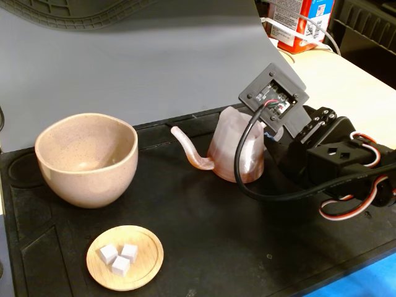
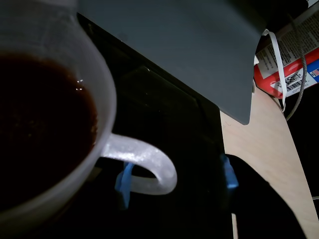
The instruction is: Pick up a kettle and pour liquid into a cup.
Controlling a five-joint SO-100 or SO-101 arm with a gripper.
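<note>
The small translucent pinkish-white plastic kettle (image 1: 236, 151) stands upright on the black mat (image 1: 185, 229), spout toward the beige speckled ceramic cup (image 1: 86, 158). In the wrist view, dark reddish-brown liquid (image 2: 40, 124) fills it, and the blue-tipped gripper (image 2: 175, 183) is spread around its loop handle (image 2: 147, 167), one fingertip (image 2: 123, 183) just beside the loop.

Below me the kettle (image 2: 102, 119) fills the left side, its open top showing dark reddish-brown liquid (image 2: 40, 124). Its pale loop handle (image 2: 149, 167) juts right. My claw (image 2: 175, 181) is spread, one blue fingertip (image 2: 123, 183) under the loop, the other apart on the right. Beyond lie the black mat (image 2: 164, 119), a grey board (image 2: 189, 45), pale tabletop (image 2: 269, 149) and a red carton (image 2: 291, 64).
</note>
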